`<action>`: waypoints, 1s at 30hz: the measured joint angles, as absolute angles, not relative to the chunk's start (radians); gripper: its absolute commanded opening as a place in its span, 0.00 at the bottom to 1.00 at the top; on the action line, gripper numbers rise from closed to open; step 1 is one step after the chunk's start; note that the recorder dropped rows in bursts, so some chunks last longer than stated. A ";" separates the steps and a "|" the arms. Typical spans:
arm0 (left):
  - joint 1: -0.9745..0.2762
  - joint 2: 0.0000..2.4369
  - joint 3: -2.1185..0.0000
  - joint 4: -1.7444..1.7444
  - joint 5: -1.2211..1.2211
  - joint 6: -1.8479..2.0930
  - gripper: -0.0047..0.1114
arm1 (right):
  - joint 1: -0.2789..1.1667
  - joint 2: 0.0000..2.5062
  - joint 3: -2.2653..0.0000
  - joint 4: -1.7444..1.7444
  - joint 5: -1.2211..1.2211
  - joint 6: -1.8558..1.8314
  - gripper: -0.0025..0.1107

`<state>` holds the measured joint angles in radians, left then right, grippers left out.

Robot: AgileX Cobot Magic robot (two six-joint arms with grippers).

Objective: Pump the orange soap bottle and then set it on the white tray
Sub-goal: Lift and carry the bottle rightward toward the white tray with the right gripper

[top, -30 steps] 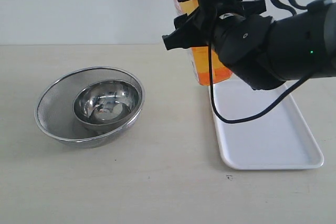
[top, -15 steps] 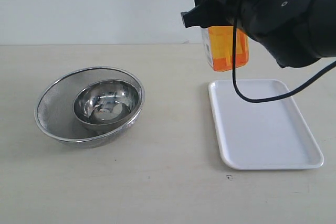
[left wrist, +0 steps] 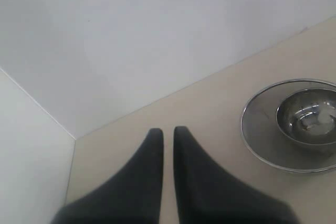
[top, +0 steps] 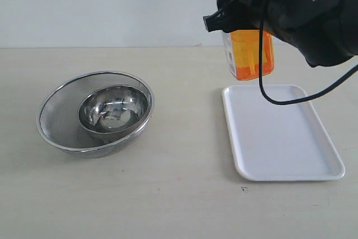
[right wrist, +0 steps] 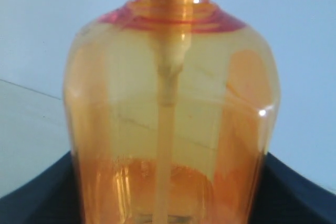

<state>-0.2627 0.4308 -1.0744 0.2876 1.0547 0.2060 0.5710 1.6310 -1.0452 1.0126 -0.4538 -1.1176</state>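
The orange soap bottle hangs upright in the air above the far left corner of the white tray, its bottom a little above the rim. My right gripper is shut on the bottle's body; its top is cut off by the picture's edge. In the right wrist view the translucent orange soap bottle fills the picture, with the dip tube down its middle and dark fingers on both sides. My left gripper shows only in the left wrist view, its two fingers close together with nothing between them, over bare table.
A round steel bowl sits inside a mesh strainer on the table's left side. The strainer also shows in the left wrist view. A black cable loops down from the right arm over the tray's far end.
My right gripper has carried the bottle a little to the right, still over the tray's left far corner. The bowl has not moved.
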 measured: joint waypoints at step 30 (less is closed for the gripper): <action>-0.263 0.431 -1.074 0.288 1.055 0.206 0.08 | 0.501 1.379 -0.759 0.975 -0.559 -1.019 0.02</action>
<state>-0.2627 0.4308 -1.0744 0.2876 1.0547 0.2060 0.5010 1.3793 -0.7589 0.9749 -0.5590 -1.0195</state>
